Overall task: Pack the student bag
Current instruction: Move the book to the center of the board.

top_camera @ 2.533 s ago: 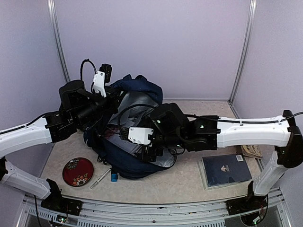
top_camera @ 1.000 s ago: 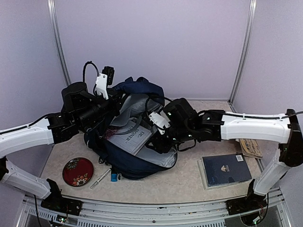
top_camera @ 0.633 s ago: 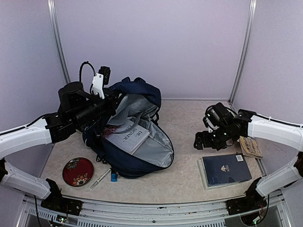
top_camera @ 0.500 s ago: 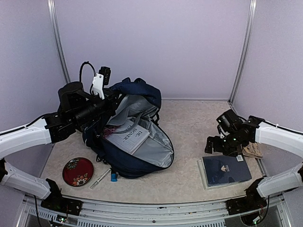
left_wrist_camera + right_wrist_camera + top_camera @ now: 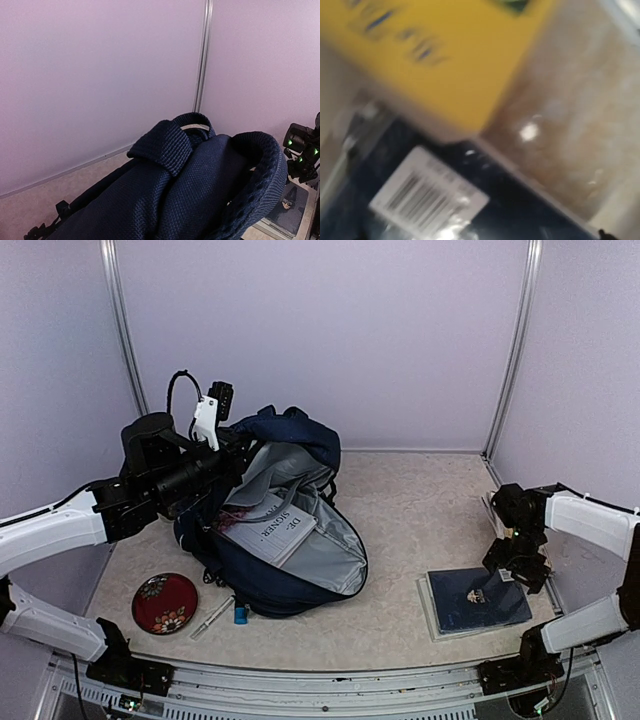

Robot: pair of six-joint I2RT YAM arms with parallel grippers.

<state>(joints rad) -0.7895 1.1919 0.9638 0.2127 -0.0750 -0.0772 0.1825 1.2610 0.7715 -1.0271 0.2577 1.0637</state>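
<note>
Finds right gripper (image 5: 512, 565) gone from student bag (image 5: 300, 430) to over navy book (image 5: 478, 600), jaws spread wide; left gripper (image 5: 232, 455) jaws shut on bag flap, presumably holding mouth open.

On my worktop (image 5: 420, 500): bag (image 5: 270, 590) at my left tool (image 5: 238, 448), dish (image 5: 165, 602) and pen (image 5: 212, 618) nearer me; book (image 5: 470, 602) under my right tool (image 5: 518, 568).
</note>
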